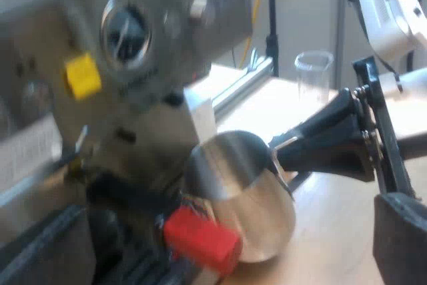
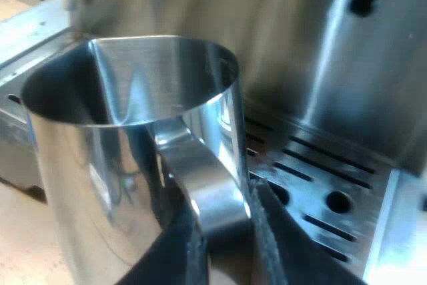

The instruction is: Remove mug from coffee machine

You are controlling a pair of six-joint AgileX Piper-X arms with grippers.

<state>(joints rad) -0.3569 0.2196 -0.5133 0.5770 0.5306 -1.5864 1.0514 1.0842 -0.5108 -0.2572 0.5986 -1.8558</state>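
Observation:
The steel mug hangs beside the espresso machine's front, close to the red end of the holder's handle. My right gripper reaches the mug from the side away from the machine. In the right wrist view that gripper is shut on the mug's handle, one dark finger on each side of it. The mug looks empty and is held beside the slotted drip tray. My left gripper is open near the red end, holding nothing.
A clear measuring glass stands on the wooden table beyond the mug. A yellow knob and a round gauge sit on the machine's front panel. The machine's steel wall rises behind the tray.

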